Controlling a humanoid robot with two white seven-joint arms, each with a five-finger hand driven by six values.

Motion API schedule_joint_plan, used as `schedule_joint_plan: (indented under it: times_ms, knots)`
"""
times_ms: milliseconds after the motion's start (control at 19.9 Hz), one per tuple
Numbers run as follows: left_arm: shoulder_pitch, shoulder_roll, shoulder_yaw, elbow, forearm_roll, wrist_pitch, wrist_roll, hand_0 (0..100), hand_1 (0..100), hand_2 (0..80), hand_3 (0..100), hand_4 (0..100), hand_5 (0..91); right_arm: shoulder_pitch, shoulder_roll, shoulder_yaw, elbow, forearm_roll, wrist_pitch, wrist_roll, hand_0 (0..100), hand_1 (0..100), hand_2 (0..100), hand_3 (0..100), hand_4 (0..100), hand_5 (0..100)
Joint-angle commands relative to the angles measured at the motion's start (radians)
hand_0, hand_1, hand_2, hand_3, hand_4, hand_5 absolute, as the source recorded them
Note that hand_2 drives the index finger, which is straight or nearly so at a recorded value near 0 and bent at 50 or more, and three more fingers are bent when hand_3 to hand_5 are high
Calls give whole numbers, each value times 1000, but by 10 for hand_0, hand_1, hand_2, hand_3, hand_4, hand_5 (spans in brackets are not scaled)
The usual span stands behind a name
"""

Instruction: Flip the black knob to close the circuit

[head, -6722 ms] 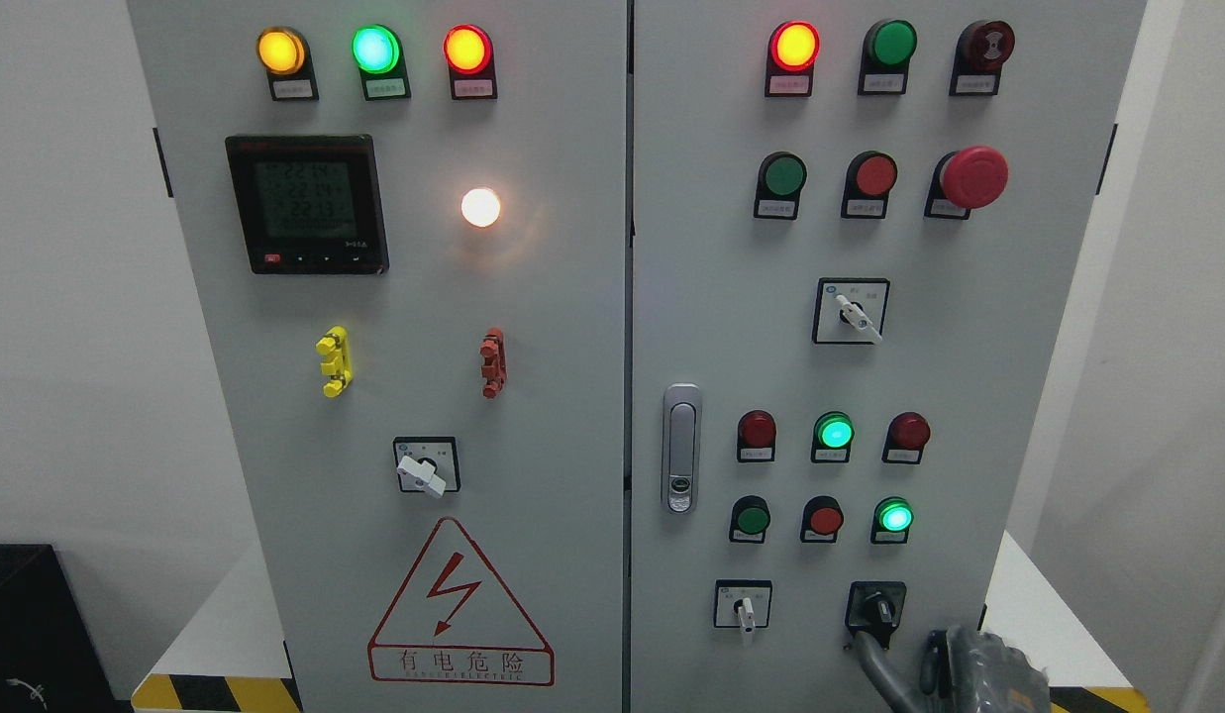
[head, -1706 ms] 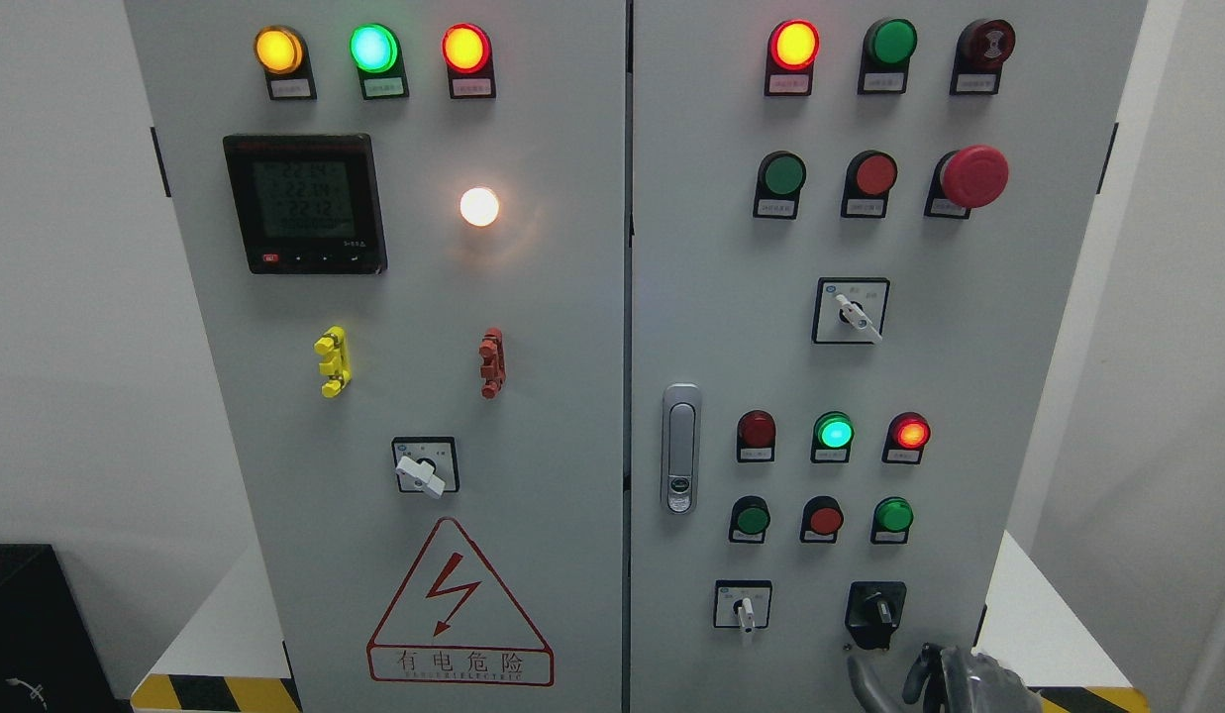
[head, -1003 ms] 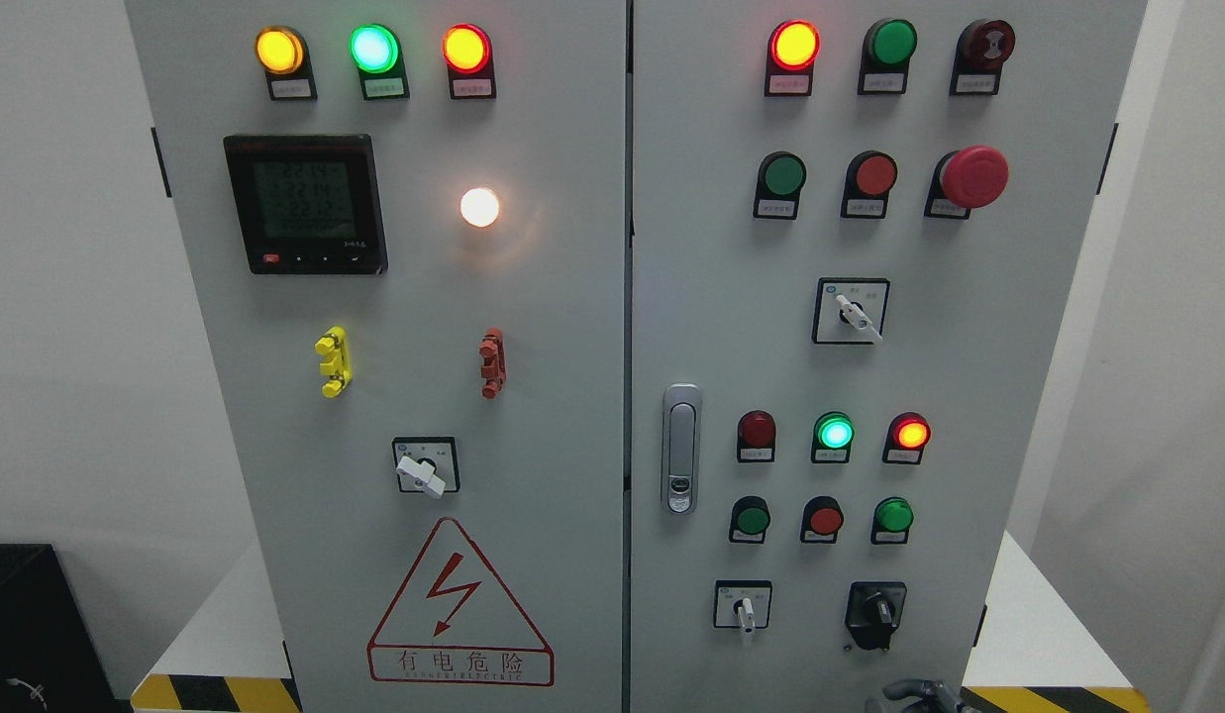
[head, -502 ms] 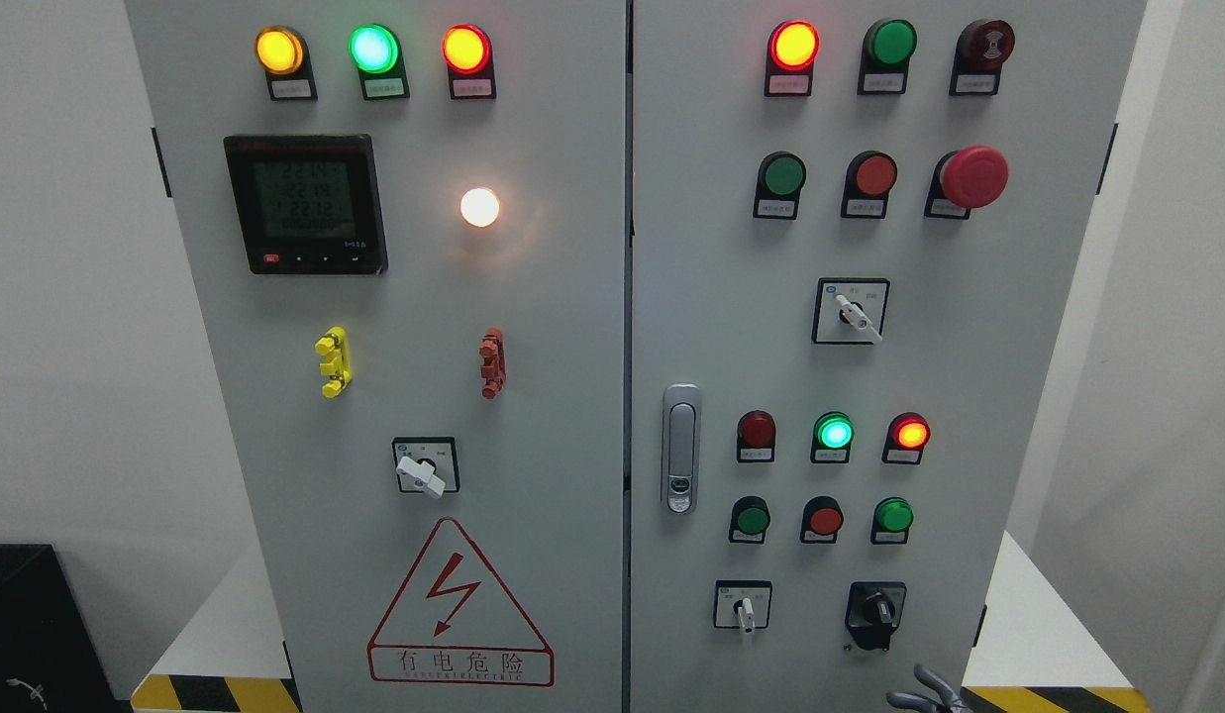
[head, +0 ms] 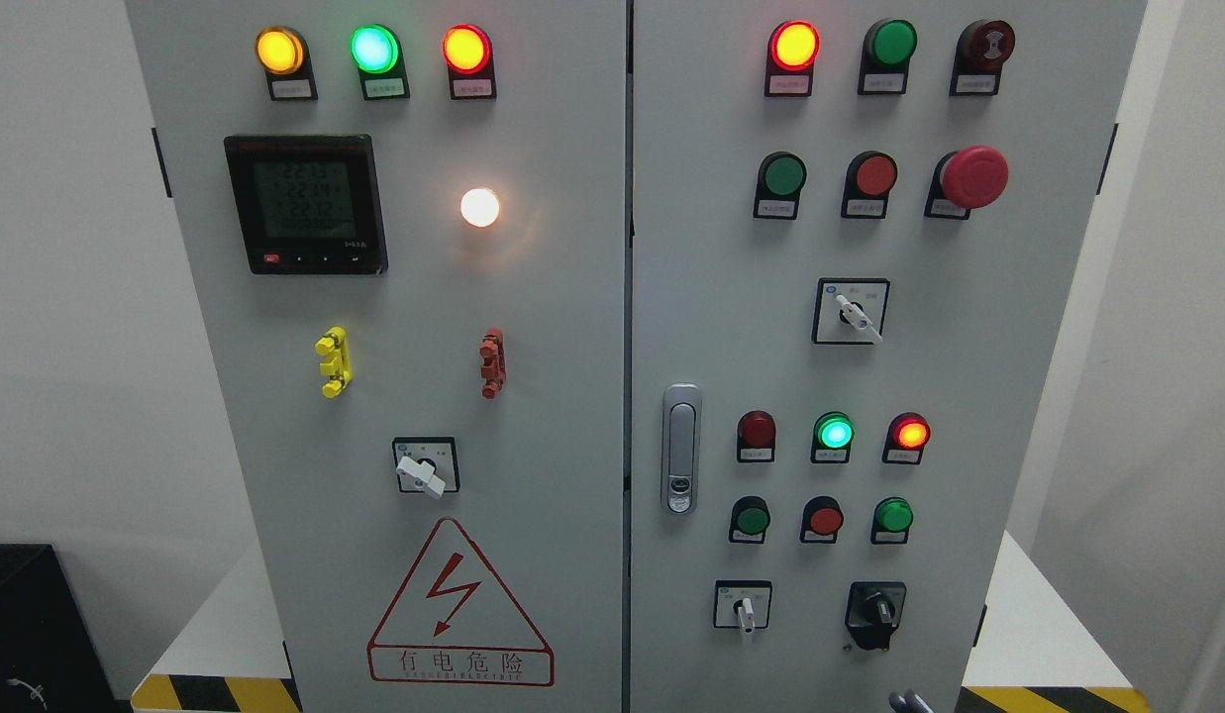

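– Where is the right hand (head: 909, 702)?
– Only grey fingertips peek up at the bottom edge; spread or curled, I cannot tell.
– And the black knob (head: 876, 610)?
– Low on the cabinet's (head: 533, 297) right door, just above those fingertips, apart from them.

One head view looks straight at the front of a grey cabinet (head: 612, 297), close enough that its two doors fill most of the frame and the top edge is cut off. The camera tilts slightly down, so the doors narrow toward the bottom edge. Wall (head: 67, 297) shows at both sides, and a striped base (head: 216, 691) in the bottom corners.
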Motion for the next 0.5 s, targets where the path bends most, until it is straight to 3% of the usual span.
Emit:
schedule_joint_plan:
  times_ms: [0, 452]
  knots:
    - [0, 0, -20, 22, -20, 1, -1, 120, 556, 0, 0, 0, 0, 30, -3, 32, 31, -50, -28, 44, 0, 73, 0, 28, 0, 0]
    - [0, 0, -21, 22, -21, -1, -1, 120, 556, 0, 0, 0, 0, 35, -3, 40, 37, -55, -28, 44, 0, 42, 0, 0, 0, 0]
